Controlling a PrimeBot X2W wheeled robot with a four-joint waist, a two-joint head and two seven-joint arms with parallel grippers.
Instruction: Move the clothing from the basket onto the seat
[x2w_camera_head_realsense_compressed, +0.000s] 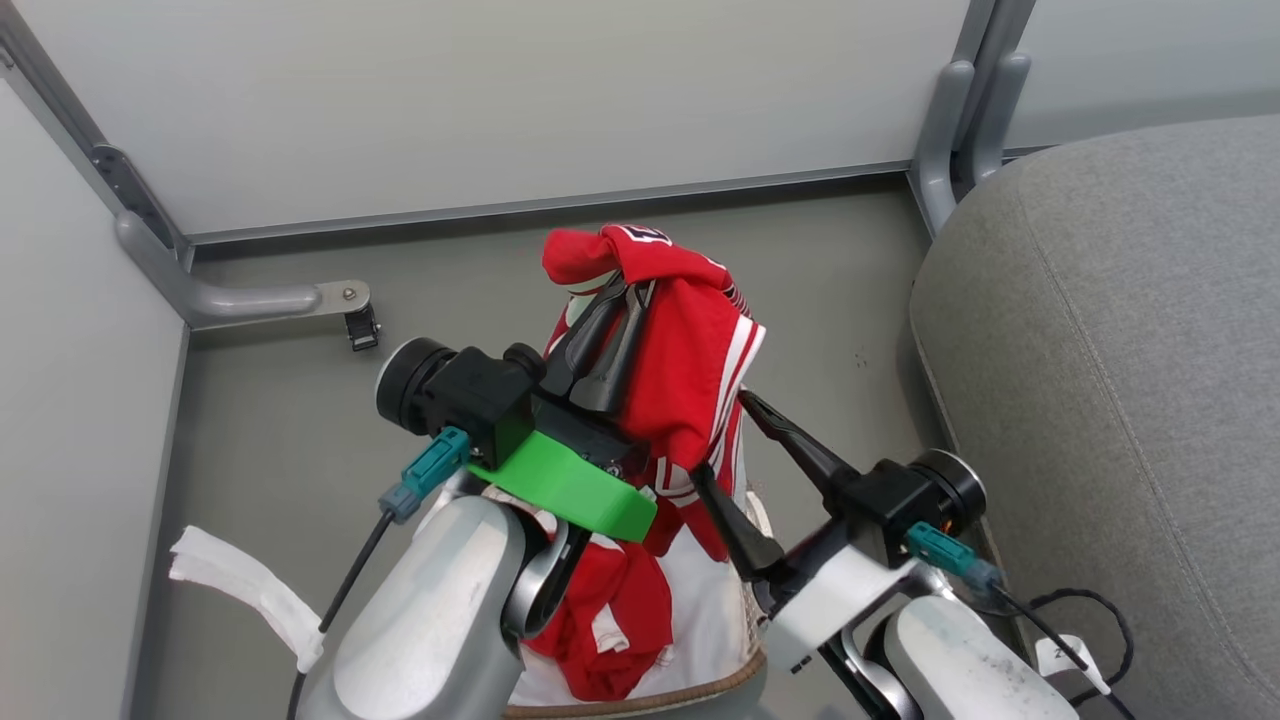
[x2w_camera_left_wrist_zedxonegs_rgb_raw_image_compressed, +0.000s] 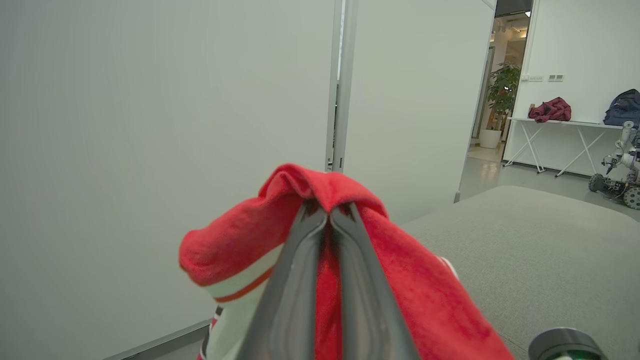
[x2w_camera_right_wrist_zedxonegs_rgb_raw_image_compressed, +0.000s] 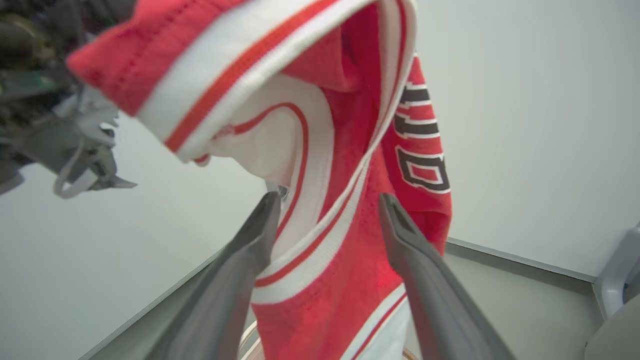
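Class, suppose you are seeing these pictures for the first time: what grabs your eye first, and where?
A bright red jersey hangs mid-picture, pinched near its top in the shut left tool, above the basket. The right tool stands open around the jersey's lower folds, and the big grey seat lies at the right.

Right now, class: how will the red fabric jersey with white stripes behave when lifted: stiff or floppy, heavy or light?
Probably floppy: the red white-striped fabric jersey folds over the shut left jaws and hangs limp. Likely light: that one small pinch carries it. Its loose tail may swing or catch on the open right jaws flanking it.
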